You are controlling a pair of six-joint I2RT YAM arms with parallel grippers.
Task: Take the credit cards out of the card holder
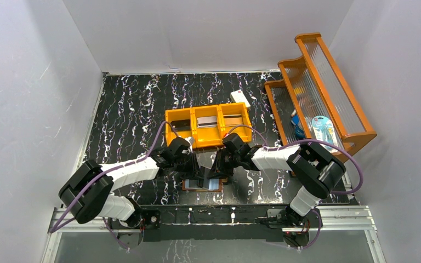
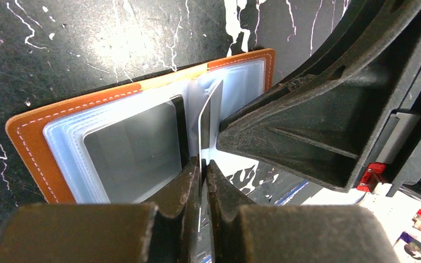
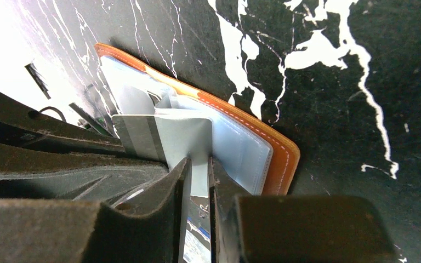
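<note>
**Counter** (image 1: 131, 104): black, veined with white, walled in pale grey on three sides.

**Card holder** (image 1: 211, 185): lies opened flat at the near edge of the counter, between the two arms and right under both sets of jaws. From above, only a sliver of pale blue with a brown rim shows. The wrist views give the rest: a brown stitched border (image 2: 33, 142) and stacked pale blue-grey clear pockets.

**Left gripper** (image 2: 203, 164): jaws pressed nearly together on a thin sheet standing upright from the fold, seen edge-on from its own camera. The right wrist view turns this sheet broadside, where it looks like a grey card (image 3: 140, 139) with a darker stripe. It is partly out of the pocket.

**Right gripper** (image 3: 199, 164): jaws pinching a pale inner sleeve (image 3: 189, 139), lifted off the card holder just beside the grey card. The left wrist view shows one of its fingertips meeting the upright sheet from the other side. From above, the two grippers converge in a V and the grey card shows between them.

**Orange tray** (image 1: 208, 141): three compartments, just beyond the grippers, seen only from above.
- Middle compartment: a silver card (image 1: 205, 121).
- Left compartment: a dark flat piece (image 1: 180, 126).
- Right compartment: too small to make out.

**White box** (image 1: 239, 97): behind the tray, near its right end.

**Orange rack** (image 1: 329, 90): stepped, with ribbed clear panels, at the far right. Small packaged items lie inside.
</note>
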